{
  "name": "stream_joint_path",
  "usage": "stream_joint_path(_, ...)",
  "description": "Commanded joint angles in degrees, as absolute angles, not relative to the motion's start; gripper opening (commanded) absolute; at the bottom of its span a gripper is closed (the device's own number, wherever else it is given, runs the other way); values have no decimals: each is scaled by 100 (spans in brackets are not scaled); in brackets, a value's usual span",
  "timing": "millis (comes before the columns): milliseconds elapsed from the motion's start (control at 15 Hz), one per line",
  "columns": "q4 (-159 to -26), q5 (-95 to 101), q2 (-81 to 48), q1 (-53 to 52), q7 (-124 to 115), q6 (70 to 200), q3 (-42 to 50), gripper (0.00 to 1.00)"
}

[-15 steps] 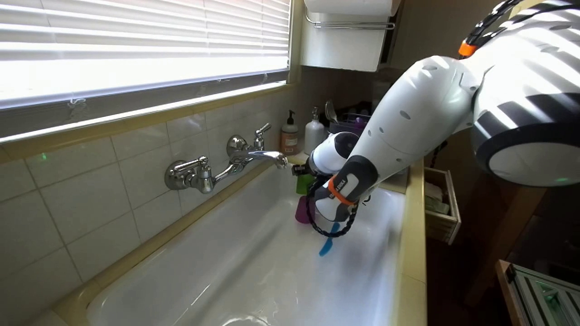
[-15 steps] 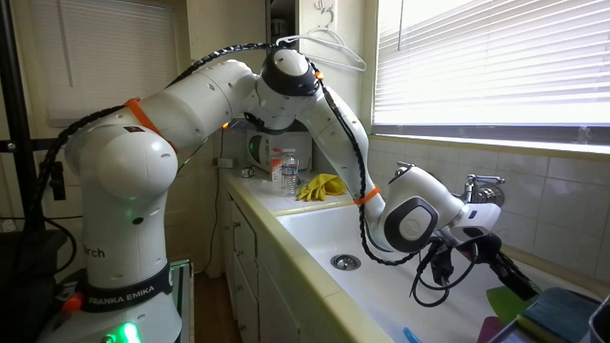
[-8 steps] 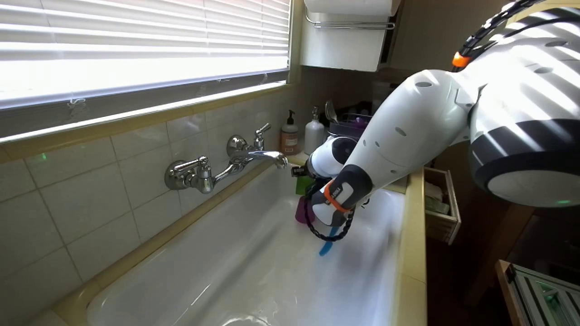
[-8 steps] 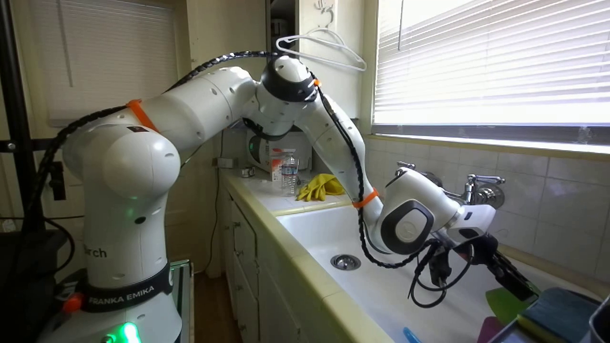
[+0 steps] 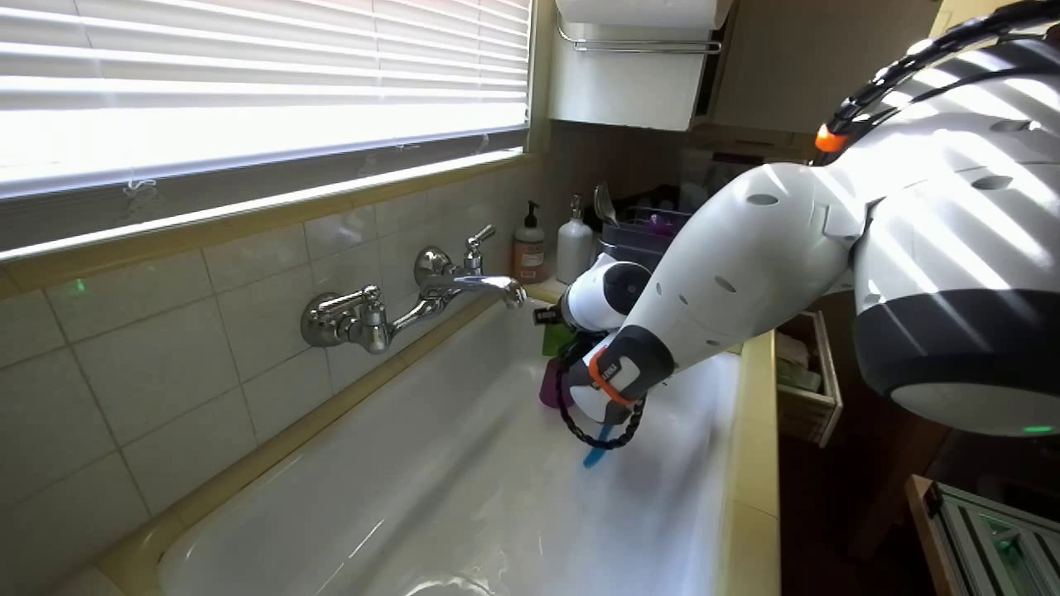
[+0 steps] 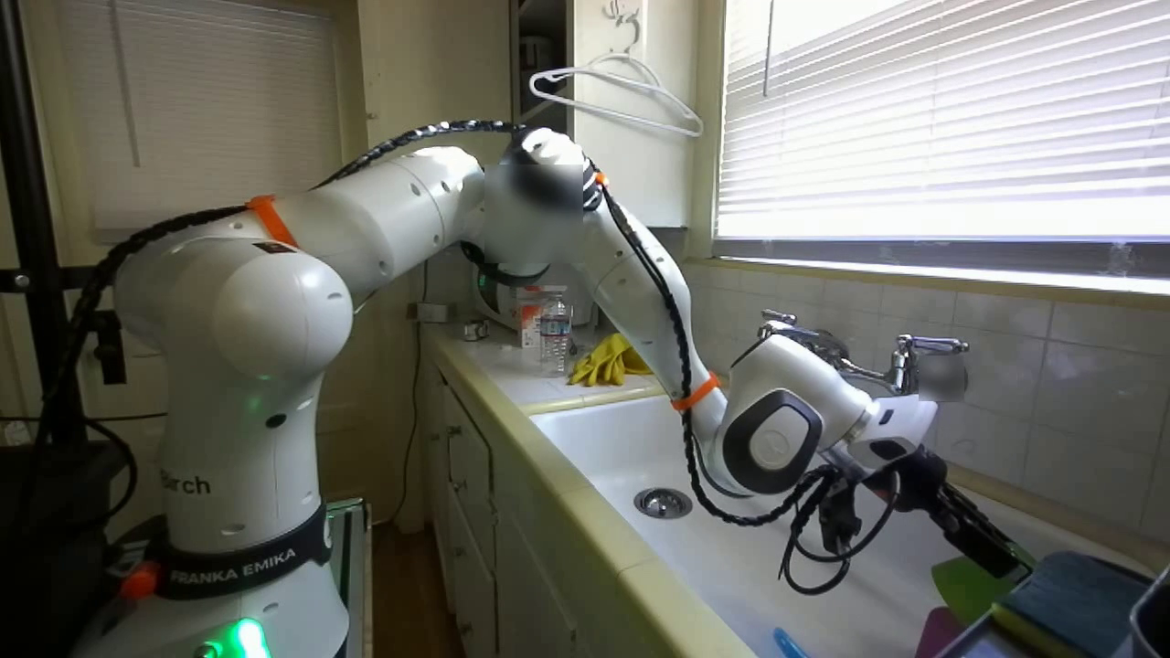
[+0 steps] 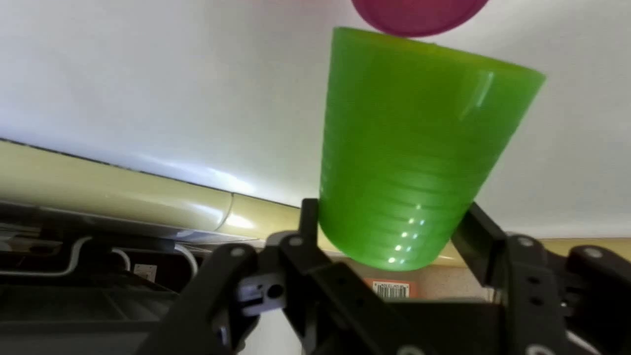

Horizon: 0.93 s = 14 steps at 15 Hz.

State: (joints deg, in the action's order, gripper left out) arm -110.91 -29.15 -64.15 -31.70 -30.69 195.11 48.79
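My gripper (image 7: pixel 392 212) has one finger on each side of a green cup (image 7: pixel 424 128), near its narrow end. Both fingers touch the cup. The cup's wide rim points away from the gripper. In both exterior views the gripper (image 5: pixel 546 315) (image 6: pixel 1015 565) reaches low over the far end of the white sink, with the green cup (image 5: pixel 557 340) (image 6: pixel 967 589) just below it, partly hidden. A purple cup (image 7: pixel 419 15) is close beside the green one, and it also shows in both exterior views (image 5: pixel 551 387) (image 6: pixel 940 631). A blue utensil (image 5: pixel 596 456) lies in the sink near them.
A chrome faucet (image 5: pixel 480 285) stands out from the tiled wall near the gripper. Soap bottles (image 5: pixel 529 248) (image 5: pixel 574 247) and a dish rack (image 5: pixel 638 236) stand at the far end. A sponge (image 6: pixel 1074 599) sits close to the gripper. A drawer (image 5: pixel 807 385) stands open beside the counter.
The elbow and upper arm have sunk, and the wrist has drawn back slightly and tilted. The gripper and green cup have shifted only a little. The purple cup and blue utensil have not moved.
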Motion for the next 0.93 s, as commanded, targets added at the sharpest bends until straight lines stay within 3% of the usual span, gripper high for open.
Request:
stream_joint_path(0, -11086, -3188, -6829, -3430, -3210, 19552, 5094, 44)
stream_joint_path(867, -10913, -3592, -7594, -3768, -3310, 19866, 5300, 44)
